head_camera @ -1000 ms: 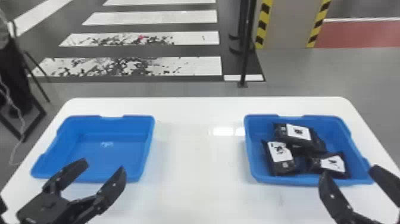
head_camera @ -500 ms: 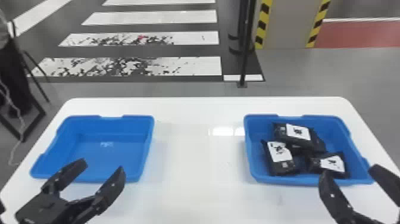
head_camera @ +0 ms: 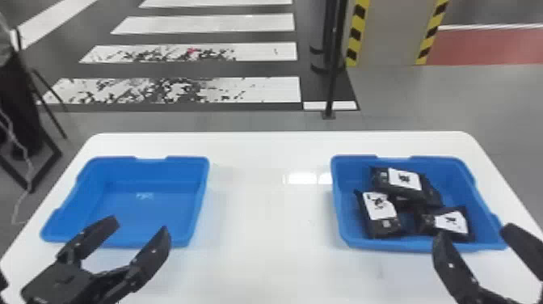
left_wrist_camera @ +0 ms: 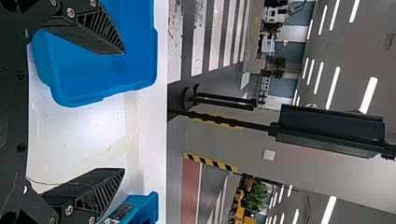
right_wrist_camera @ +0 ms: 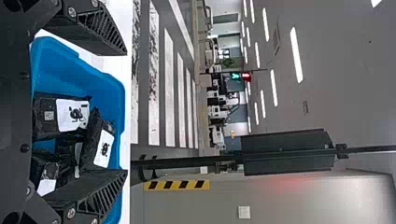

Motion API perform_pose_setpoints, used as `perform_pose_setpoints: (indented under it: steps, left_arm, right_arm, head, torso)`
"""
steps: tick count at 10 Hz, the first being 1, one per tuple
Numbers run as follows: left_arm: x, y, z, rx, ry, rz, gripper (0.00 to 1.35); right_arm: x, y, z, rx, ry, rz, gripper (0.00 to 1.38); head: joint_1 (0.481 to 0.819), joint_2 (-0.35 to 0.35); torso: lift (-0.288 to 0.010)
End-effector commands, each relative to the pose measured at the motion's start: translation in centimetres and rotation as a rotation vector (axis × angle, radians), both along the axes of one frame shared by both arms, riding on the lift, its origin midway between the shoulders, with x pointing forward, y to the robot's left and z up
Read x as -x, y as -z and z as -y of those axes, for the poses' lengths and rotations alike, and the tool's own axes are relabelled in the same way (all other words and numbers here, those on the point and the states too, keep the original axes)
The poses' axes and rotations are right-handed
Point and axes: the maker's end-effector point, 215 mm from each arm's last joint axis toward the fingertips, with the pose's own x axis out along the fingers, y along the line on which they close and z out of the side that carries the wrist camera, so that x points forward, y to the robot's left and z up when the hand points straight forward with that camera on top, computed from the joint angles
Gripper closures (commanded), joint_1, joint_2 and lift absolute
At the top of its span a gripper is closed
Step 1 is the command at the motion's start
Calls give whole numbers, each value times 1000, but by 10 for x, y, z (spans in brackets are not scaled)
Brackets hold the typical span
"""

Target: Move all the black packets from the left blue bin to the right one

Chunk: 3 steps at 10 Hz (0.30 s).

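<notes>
Packets (head_camera: 379, 212): at least 4, heaped in the right bin (head_camera: 338, 210)
Left bin (head_camera: 141, 182): on the white surface (head_camera: 266, 234), well apart from the right bin
Left gripper (head_camera: 140, 226): near left bin, fingers wide
Right gripper (head_camera: 473, 231): near right bin, fingers wide
</notes>
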Motion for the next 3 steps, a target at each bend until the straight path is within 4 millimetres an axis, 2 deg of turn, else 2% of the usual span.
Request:
perform_pose_setpoints:
  steps: [1,3]
  left_arm:
    - [0,0,0,2,0,0,151]
    - [1,1,0,2,0,-2,151]
  right_arm:
    - [0,-1,1,-1,2,2,131]
    - [0,1,1,-3,3,0,131]
  head:
    - [695,56]
    - [695,56]
  torso:
    - [-154]
    - [-154]
